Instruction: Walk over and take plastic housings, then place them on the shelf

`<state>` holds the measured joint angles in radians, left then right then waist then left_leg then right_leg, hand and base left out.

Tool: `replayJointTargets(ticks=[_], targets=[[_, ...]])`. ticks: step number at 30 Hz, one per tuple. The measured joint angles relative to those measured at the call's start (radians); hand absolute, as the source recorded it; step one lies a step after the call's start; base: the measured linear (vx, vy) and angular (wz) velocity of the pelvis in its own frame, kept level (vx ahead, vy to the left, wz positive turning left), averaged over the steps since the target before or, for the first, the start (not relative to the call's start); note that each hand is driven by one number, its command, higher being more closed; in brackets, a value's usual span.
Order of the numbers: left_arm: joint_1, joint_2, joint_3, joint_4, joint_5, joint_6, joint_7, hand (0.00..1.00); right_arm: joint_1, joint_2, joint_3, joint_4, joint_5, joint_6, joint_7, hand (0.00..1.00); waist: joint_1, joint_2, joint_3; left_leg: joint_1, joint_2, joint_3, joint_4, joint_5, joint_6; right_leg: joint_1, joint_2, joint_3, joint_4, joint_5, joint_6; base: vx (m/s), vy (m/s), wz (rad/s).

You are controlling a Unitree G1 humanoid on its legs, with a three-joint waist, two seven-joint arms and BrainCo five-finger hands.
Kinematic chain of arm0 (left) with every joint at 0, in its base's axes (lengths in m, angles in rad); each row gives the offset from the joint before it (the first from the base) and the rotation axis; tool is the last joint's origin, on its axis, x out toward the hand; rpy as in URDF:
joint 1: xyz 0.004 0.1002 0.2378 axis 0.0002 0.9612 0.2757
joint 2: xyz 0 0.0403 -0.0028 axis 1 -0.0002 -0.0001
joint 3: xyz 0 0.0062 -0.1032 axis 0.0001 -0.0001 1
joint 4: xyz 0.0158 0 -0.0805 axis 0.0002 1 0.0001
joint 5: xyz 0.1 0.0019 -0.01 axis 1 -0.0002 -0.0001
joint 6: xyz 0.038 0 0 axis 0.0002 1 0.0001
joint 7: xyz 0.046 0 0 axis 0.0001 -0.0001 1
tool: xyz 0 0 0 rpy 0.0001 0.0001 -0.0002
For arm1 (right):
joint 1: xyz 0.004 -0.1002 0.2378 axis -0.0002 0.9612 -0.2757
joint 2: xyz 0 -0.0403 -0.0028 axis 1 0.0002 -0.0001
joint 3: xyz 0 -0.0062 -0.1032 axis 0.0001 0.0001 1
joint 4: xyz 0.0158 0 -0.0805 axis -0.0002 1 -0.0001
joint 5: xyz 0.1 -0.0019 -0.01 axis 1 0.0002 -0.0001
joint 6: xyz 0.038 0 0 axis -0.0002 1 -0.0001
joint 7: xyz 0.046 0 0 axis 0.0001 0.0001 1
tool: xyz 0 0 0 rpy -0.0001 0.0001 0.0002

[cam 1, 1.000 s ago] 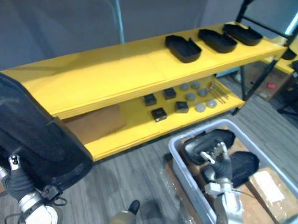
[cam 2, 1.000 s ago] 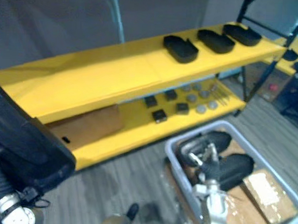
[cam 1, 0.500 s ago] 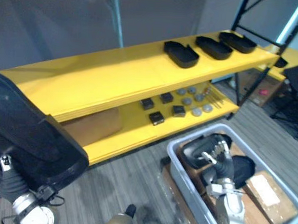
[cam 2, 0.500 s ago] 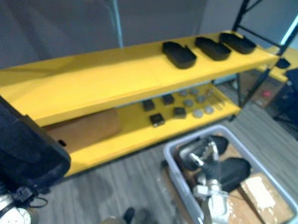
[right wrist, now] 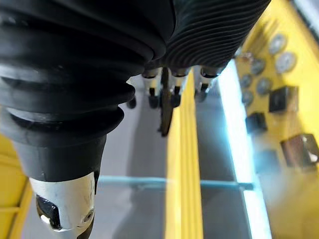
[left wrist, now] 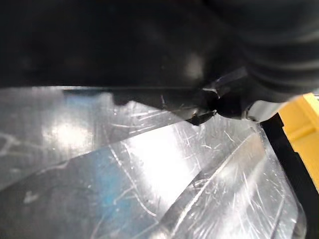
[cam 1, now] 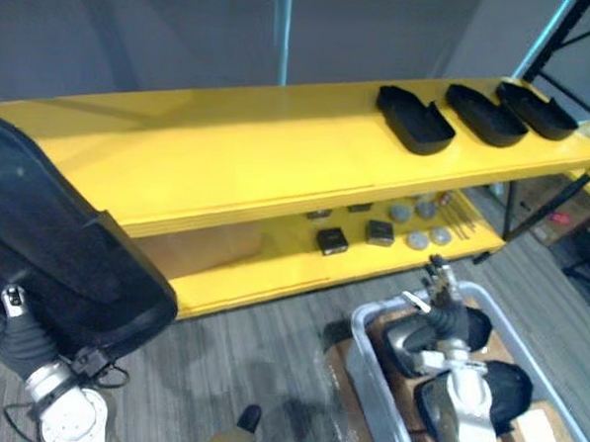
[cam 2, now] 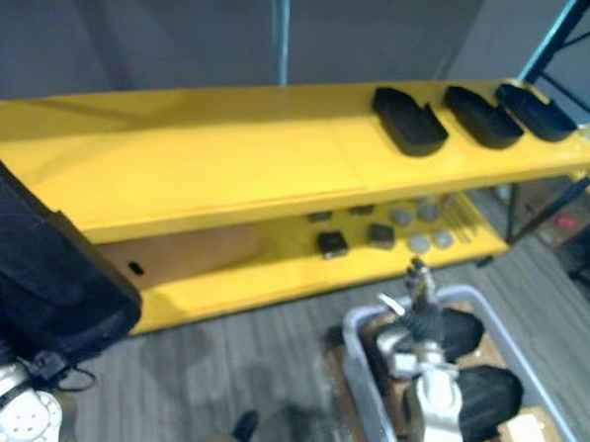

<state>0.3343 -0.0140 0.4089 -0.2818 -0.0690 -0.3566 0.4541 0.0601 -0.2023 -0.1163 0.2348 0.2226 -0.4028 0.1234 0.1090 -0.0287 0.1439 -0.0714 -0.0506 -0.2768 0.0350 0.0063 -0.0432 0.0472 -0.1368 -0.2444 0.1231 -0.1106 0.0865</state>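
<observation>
The smooth yellow shelf (cam 1: 229, 158) carries three matte black tray-shaped housings (cam 1: 416, 120) in a row. A big black housing (cam 1: 56, 248) is held in my closed left hand (cam 1: 21, 350). My right hand (cam 1: 440, 293) has lifted off the rounded housings (cam 1: 413, 338) in the grey bin (cam 1: 364, 329), its straight fingers empty.

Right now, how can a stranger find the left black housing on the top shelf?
Look at the long yellow shelf, upper board. Near its right end, three black housings lie in a row. The left housing is the one nearest the board's middle, with neighbours only on its right: the middle housing and the right housing.
</observation>
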Motion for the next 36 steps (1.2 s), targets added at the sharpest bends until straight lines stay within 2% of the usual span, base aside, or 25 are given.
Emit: replayJointTargets(ticks=[2, 5, 8, 14, 18, 20, 21, 22, 23, 25, 26, 27, 29, 33, 36], targets=[[0.010, 0.001, -0.007, -0.017, 0.001, 0.006, -0.006, 1.00, 0.003, -0.001, -0.007, -0.002, 0.000, -0.016, 0.027, 0.00, -0.005, 0.010, -0.006, 0.004, 0.014, 0.011, -0.004, -0.006, -0.007, 0.016, 0.013, -0.002, -0.017, 0.002, -0.004, 0.04, -0.124, -0.01], [0.004, 0.001, -0.028, -0.032, 0.004, 0.005, -0.005, 1.00, 0.002, -0.001, -0.009, -0.041, 0.024, -0.033, 0.053, 0.00, -0.008, 0.006, -0.009, 0.004, 0.021, 0.011, -0.010, -0.008, -0.009, 0.021, 0.021, -0.006, -0.029, 0.004, -0.006, 0.05, -0.050, 0.02], [0.000, 0.003, -0.039, -0.032, 0.010, 0.010, -0.005, 1.00, -0.013, 0.000, -0.008, -0.081, 0.057, -0.033, 0.074, 0.00, -0.008, -0.004, -0.012, 0.014, 0.012, 0.010, -0.017, -0.007, -0.009, 0.028, 0.012, -0.005, -0.028, 0.004, -0.006, 0.04, 0.018, 0.03], [0.015, 0.005, -0.036, -0.031, 0.038, 0.015, 0.025, 1.00, -0.086, 0.000, 0.025, -0.098, 0.088, -0.032, 0.078, 0.00, 0.003, -0.005, -0.014, 0.049, -0.006, 0.004, -0.028, -0.004, -0.006, 0.062, 0.001, -0.006, -0.028, -0.001, -0.012, 0.00, 0.017, 0.03], [0.021, 0.005, -0.029, -0.029, 0.049, 0.038, 0.047, 1.00, -0.107, 0.005, 0.080, -0.095, 0.102, -0.026, 0.071, 0.00, 0.019, -0.002, -0.015, 0.051, -0.027, -0.071, -0.047, 0.014, -0.012, 0.097, -0.007, -0.086, -0.025, -0.021, -0.009, -0.01, -0.013, 0.54], [0.037, 0.005, -0.010, -0.029, 0.048, 0.038, 0.045, 1.00, -0.117, 0.012, 0.097, -0.092, 0.107, -0.023, 0.065, 0.00, 0.026, 0.002, -0.018, 0.046, -0.019, -0.059, -0.063, 0.014, -0.007, 0.105, -0.009, -0.120, -0.024, -0.026, -0.007, 0.00, -0.028, 0.67], [0.048, 0.004, 0.004, -0.028, 0.048, 0.038, 0.041, 1.00, -0.123, 0.015, 0.100, -0.087, 0.108, -0.023, 0.053, 0.00, 0.023, 0.006, -0.020, 0.026, 0.002, 0.016, -0.062, 0.017, -0.002, 0.115, -0.015, -0.165, -0.029, -0.025, -0.006, 0.01, -0.019, 1.04], [0.051, 0.005, 0.013, -0.022, 0.048, 0.038, 0.031, 1.00, -0.123, 0.014, 0.094, -0.072, 0.108, -0.022, 0.034, 0.00, 0.018, 0.014, -0.022, 0.001, 0.036, 0.143, -0.056, 0.025, 0.008, 0.128, -0.019, -0.220, -0.029, -0.025, -0.005, 0.03, -0.003, 1.20], [0.050, 0.005, 0.013, -0.018, 0.047, 0.038, 0.025, 1.00, -0.123, 0.015, 0.089, -0.060, 0.108, -0.020, 0.026, 0.00, 0.016, 0.017, -0.024, -0.007, 0.050, 0.197, -0.051, 0.030, 0.011, 0.135, -0.020, -0.236, -0.029, -0.025, -0.005, 0.05, 0.038, 1.31], [0.049, 0.004, 0.007, -0.008, 0.042, 0.038, -0.020, 1.00, -0.109, 0.019, 0.074, -0.032, 0.101, -0.011, -0.009, 0.00, 0.010, 0.028, -0.027, -0.033, 0.096, 0.403, -0.026, 0.045, 0.022, 0.169, -0.031, -0.305, -0.025, -0.025, -0.005, 0.08, 0.103, 1.23], [0.050, 0.004, 0.006, -0.008, 0.039, 0.038, -0.026, 1.00, -0.107, 0.019, 0.074, -0.031, 0.097, -0.011, -0.014, 0.00, 0.010, 0.030, -0.028, -0.032, 0.097, 0.414, -0.028, 0.052, 0.024, 0.172, -0.033, -0.309, -0.024, -0.025, -0.005, 0.09, 0.156, 1.04], [0.050, 0.004, 0.002, -0.007, 0.036, 0.037, -0.042, 1.00, -0.102, 0.020, 0.068, -0.028, 0.088, -0.011, -0.020, 0.00, 0.010, 0.038, -0.029, -0.029, 0.098, 0.423, -0.037, 0.091, 0.017, 0.178, -0.036, -0.309, -0.015, -0.025, -0.005, 0.08, 0.127, 0.58], [0.053, 0.004, 0.004, -0.005, 0.034, 0.037, -0.049, 1.00, -0.103, 0.033, 0.068, -0.019, 0.075, -0.011, -0.023, 0.00, 0.017, 0.037, -0.028, -0.012, 0.075, 0.417, -0.063, 0.106, 0.018, 0.180, -0.054, -0.302, -0.004, -0.028, -0.004, 0.10, 0.143, 0.36], [0.048, 0.004, -0.005, 0.007, 0.027, 0.037, -0.082, 1.00, -0.103, 0.064, 0.065, -0.019, 0.057, -0.013, -0.032, 0.00, 0.012, 0.032, -0.024, 0.018, 0.056, 0.444, -0.065, 0.098, 0.029, 0.180, -0.083, -0.250, 0.007, -0.031, -0.008, 0.06, 0.069, -0.22], [0.047, 0.004, -0.029, 0.007, 0.027, 0.037, -0.086, 1.00, -0.103, 0.063, 0.052, -0.019, 0.058, -0.013, -0.033, 0.00, -0.001, 0.023, -0.019, 0.025, 0.057, 0.451, -0.050, 0.090, 0.019, 0.168, -0.086, -0.188, 0.008, -0.042, -0.016, -0.01, -0.002, -0.37]])
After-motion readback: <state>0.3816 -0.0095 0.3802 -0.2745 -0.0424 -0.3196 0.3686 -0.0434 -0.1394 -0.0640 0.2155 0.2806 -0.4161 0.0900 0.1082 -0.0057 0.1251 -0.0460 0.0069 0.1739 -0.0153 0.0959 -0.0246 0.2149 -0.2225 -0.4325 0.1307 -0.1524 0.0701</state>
